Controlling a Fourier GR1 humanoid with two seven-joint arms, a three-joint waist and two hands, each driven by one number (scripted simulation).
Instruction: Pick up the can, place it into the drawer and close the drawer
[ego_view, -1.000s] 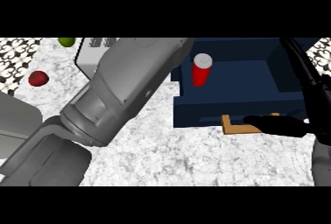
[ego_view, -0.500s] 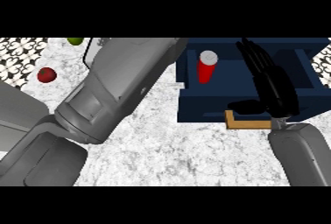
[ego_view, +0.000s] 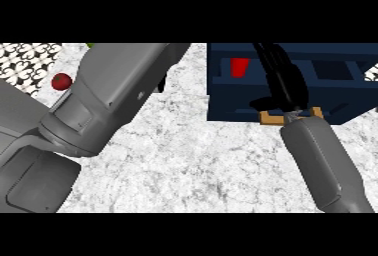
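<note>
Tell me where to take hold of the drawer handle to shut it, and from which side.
Take the tan handle at its bar, coming from the near side, the front of the dark blue drawer. It sticks out from the drawer front toward the robot, so it is the reachable part. The right hand already lies over it. The red can stands inside.

Two grey forearms, smooth and boxy-rounded (segment seams visible on left). Right hand (ego_view: 284, 82) black, slender fingers.
</note>
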